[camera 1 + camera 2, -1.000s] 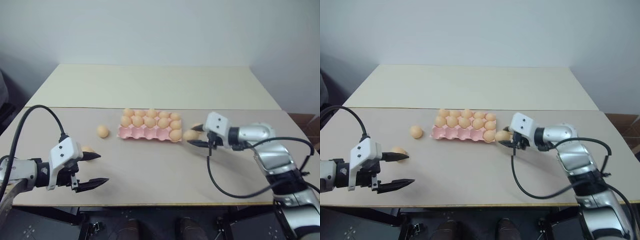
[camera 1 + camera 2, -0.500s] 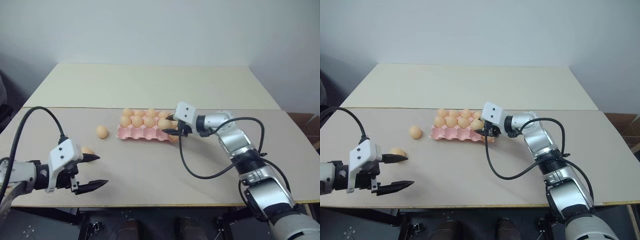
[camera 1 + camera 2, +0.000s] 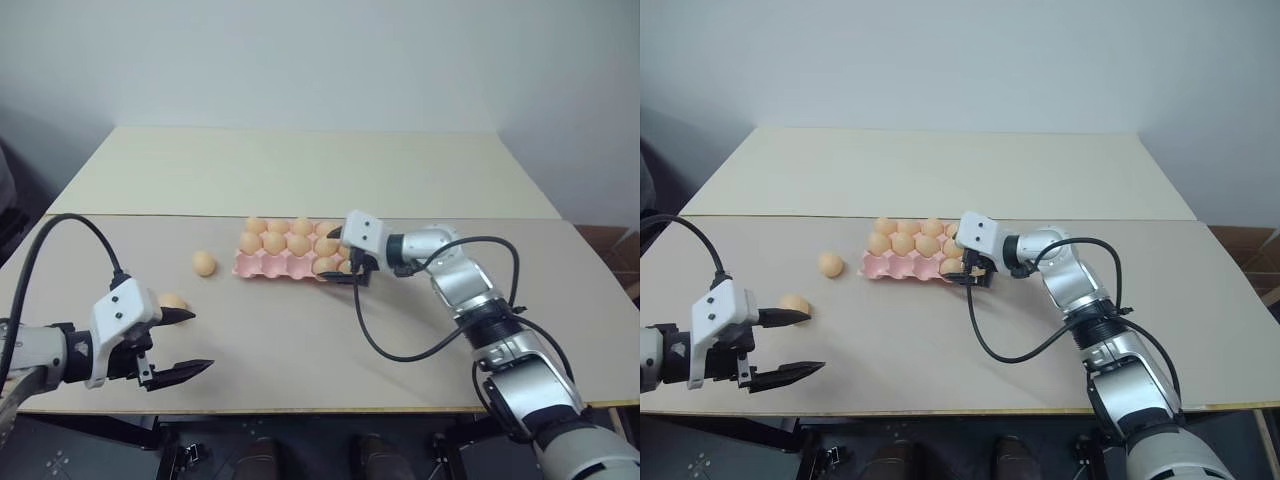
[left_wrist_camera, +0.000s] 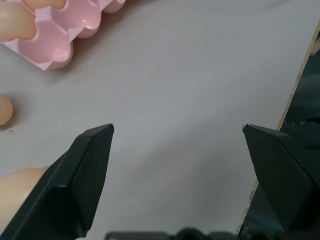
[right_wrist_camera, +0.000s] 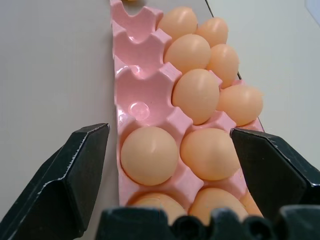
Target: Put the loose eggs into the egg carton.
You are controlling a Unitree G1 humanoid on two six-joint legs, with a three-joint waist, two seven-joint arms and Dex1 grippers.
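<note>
The pink egg carton lies flat on the table, a bit past the middle. Most of its cups have orange-tan eggs in them. In the right wrist view, the near row has an egg in the cup close to the tool, and the next three cups in that row are bare. The right tool is at the right end of the carton, low over its near row. Its two black fingers stand wide apart, and nothing is held between them. Two loose eggs lie on the table to the left of the carton. One loose egg sits near the carton's left end, apart from it. The other loose egg lies closer to the front edge, just beside the upper finger of the left tool. The left tool is over the front left part of the table, well apart from the carton. Its fingers are wide open too and hold nothing.
</note>
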